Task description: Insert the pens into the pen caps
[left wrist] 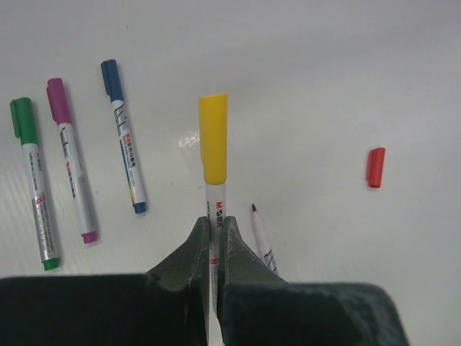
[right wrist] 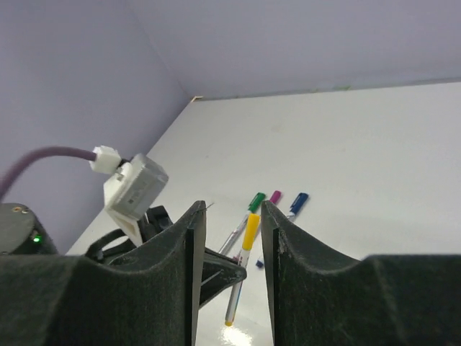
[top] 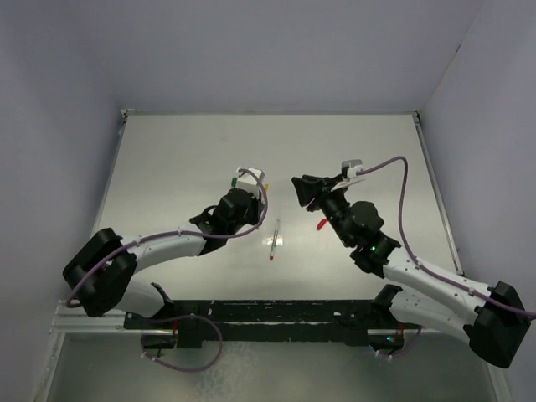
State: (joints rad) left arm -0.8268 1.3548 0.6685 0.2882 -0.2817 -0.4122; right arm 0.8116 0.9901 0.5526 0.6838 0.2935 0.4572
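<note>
White table (left wrist: 324,72) | left pincer (left wrist: 215,225) grips yellow-capped pen (left wrist: 214,137) lengthwise, capped end outward

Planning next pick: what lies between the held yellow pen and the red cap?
Left wrist view: only the uncapped pen beside the yellow pen; otherwise bare table to the red cap.

Five pens (left wrist: 124,137), four capped, one seemingly bare; one loose red cap (left wrist: 375,167).
</note>
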